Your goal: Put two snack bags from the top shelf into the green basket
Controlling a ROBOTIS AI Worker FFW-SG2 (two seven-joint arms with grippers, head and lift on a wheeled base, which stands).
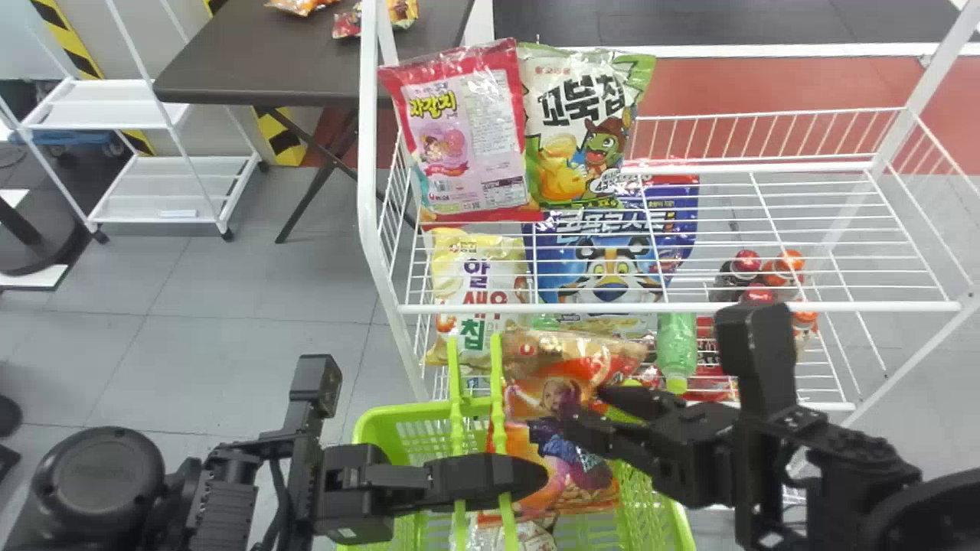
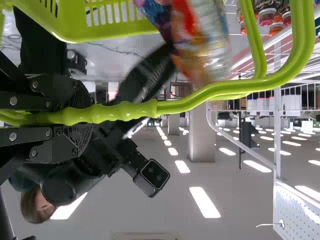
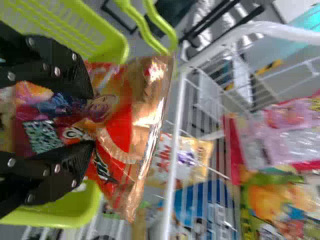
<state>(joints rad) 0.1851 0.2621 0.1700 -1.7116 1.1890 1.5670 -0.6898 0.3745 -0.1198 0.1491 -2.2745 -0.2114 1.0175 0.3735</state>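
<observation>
Right claw (image 1: 570, 412) pinched an orange snack bag (image 1: 582, 497); left claw (image 1: 501, 476) clamped green handles (image 1: 498, 383). By the top shelf's (image 1: 804, 307) left edge stood a pink bag (image 1: 459, 138) and a green-and-cream bag (image 1: 563, 126). At the green basket's (image 1: 417, 409) opening hung the orange one, a packet (image 1: 536, 533) lying inside.
</observation>
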